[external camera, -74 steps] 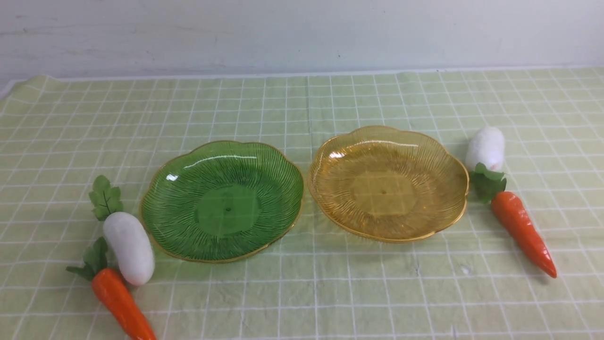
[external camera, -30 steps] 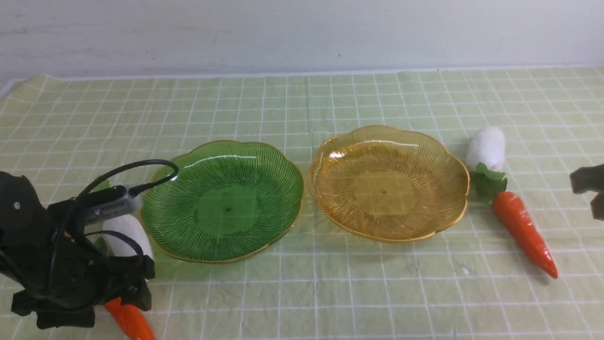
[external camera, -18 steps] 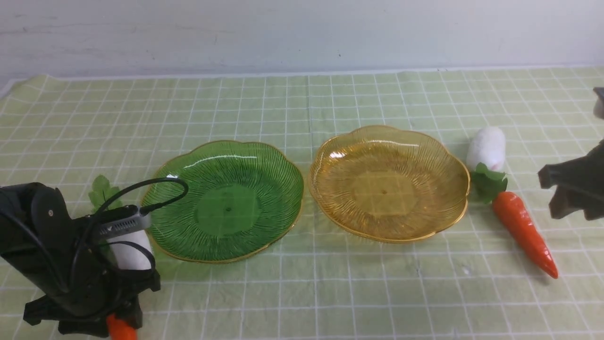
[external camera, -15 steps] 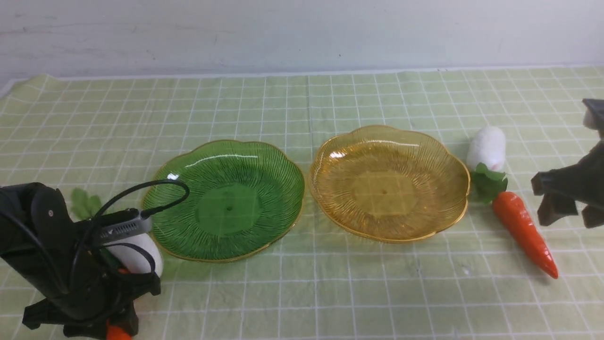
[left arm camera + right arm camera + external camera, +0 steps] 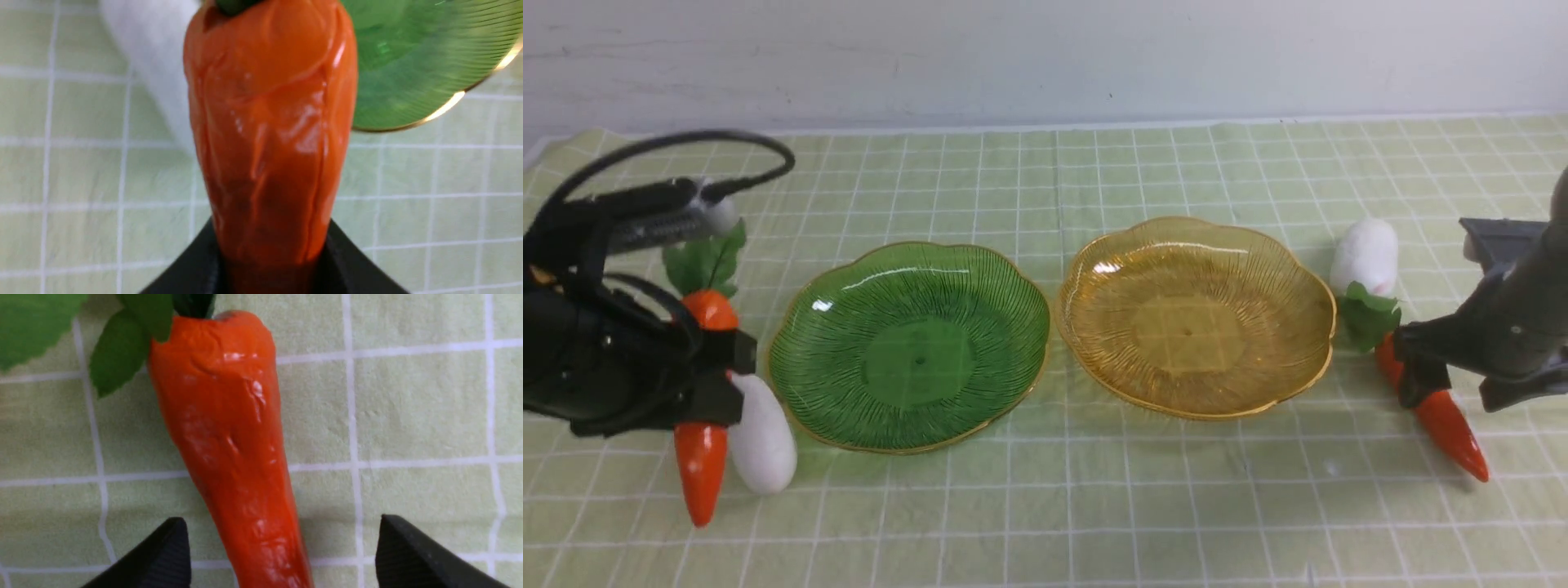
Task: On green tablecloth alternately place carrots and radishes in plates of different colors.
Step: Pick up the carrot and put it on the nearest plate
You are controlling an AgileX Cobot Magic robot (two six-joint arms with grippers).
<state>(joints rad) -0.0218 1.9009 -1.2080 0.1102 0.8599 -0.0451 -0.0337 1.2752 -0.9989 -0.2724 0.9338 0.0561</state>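
My left gripper (image 5: 715,371) is shut on one carrot (image 5: 701,445) and holds it off the green tablecloth (image 5: 1094,506), leaves up and tip down, left of the green plate (image 5: 907,359). Close up, that carrot (image 5: 269,134) is squeezed between the black fingers (image 5: 351,265). A white radish (image 5: 762,437) lies beside it on the cloth. My right gripper (image 5: 1421,380) is open and straddles the other carrot (image 5: 1450,425), which lies right of the amber plate (image 5: 1192,327). That carrot (image 5: 229,437) lies between the spread fingertips (image 5: 163,555), apart from both. A second radish (image 5: 1364,255) lies behind it. Both plates hold nothing.
A pale wall runs along the far edge of the table. The two plates sit almost rim to rim in the middle. The cloth is slightly wrinkled near the front.
My left gripper has closed on the left carrot and raised it off the cloth. My right arm has come in from the right, opened, and dropped over the right carrot.
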